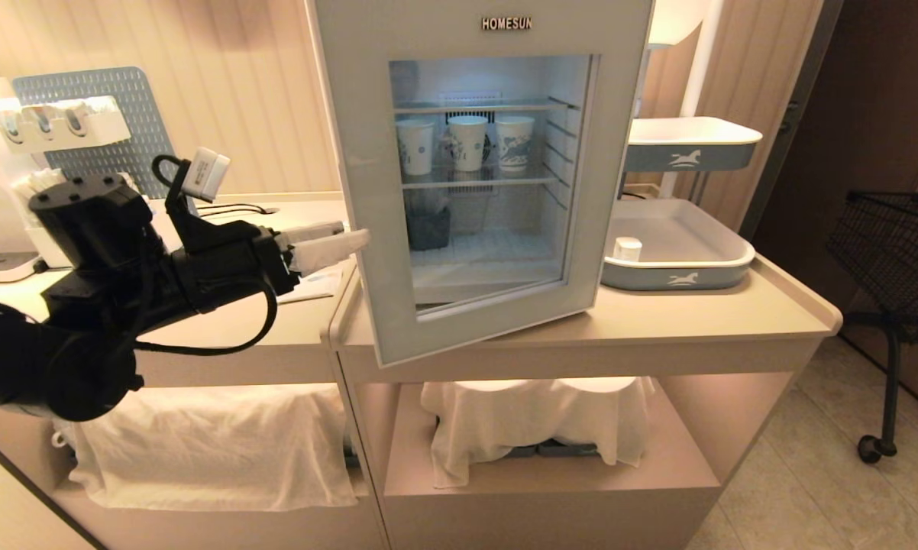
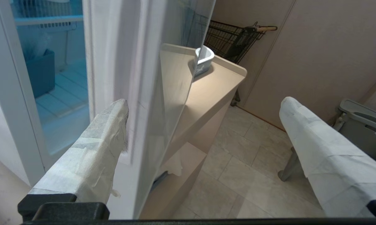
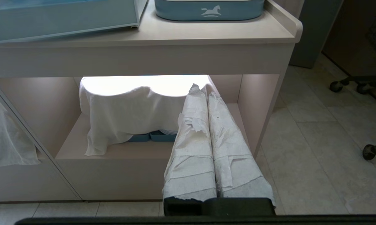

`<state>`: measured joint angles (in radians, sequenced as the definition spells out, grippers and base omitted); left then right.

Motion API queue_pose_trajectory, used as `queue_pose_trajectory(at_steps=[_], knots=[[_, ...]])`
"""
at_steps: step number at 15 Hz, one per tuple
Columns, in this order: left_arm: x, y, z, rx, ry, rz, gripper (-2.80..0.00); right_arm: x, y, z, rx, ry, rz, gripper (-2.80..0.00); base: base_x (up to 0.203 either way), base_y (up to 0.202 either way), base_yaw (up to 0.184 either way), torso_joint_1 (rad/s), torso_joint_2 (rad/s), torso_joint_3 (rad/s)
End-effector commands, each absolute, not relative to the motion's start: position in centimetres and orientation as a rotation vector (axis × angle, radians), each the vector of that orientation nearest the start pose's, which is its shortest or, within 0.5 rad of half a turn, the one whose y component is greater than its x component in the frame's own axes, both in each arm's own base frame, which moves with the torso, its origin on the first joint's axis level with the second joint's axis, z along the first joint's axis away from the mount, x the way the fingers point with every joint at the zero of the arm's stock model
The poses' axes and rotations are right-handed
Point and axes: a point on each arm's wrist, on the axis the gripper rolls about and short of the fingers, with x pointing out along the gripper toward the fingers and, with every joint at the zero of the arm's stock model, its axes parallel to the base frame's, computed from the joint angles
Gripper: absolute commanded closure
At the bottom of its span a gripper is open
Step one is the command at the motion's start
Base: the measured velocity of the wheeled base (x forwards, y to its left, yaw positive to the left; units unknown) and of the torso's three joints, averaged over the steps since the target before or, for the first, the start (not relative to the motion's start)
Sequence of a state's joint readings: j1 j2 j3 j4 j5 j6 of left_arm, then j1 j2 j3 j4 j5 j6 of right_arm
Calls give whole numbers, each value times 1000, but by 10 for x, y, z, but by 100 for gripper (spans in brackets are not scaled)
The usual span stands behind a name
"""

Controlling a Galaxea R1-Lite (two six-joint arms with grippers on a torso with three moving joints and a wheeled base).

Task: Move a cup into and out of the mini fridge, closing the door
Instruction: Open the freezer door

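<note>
Beige counter (image 1: 734, 317) holds the mini fridge (image 1: 497, 46), door (image 1: 367, 191) ajar — left gripper (image 2: 203, 112) spread wide astride its edge; cups sit on the fridge shelf; right gripper (image 3: 208, 103) closed, empty.

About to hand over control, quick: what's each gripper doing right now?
Left gripper: open, empty, straddling the free edge of the door.
Right gripper: shut, holding nothing, parked low.

Beige counter (image 1: 734, 317) (lit shelf beneath), pale tiled floor (image 1: 810, 473), panelled wall (image 1: 260, 92).
</note>
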<state>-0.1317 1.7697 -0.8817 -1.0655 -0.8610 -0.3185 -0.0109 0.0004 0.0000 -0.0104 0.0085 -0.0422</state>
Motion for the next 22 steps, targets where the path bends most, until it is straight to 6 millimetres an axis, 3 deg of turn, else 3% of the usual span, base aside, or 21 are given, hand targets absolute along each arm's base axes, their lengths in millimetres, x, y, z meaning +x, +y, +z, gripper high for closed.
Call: queue_pose_trajectory(at_steps=[1,7,8,19,22], knots=[[305,-54,229,-221,-28,-1000,-280,-22,0,74,-43,-3,-2,0,0,0,0,0,0,0],[287,-48,238,-211,-46,-989,-280,-22,0,74,-43,-3,-2,0,0,0,0,0,0,0],[283,-45,241,-209,-46,-979,0,-22,0,74,-43,-3,-2,0,0,0,0,0,0,0],[258,-24,259,-177,-11,-899,0,-22,0,74,-43,-3,-2,0,0,0,0,0,0,0],[261,-21,260,-151,19,-860,0,-22,0,74,-43,-3,-2,0,0,0,0,0,0,0]])
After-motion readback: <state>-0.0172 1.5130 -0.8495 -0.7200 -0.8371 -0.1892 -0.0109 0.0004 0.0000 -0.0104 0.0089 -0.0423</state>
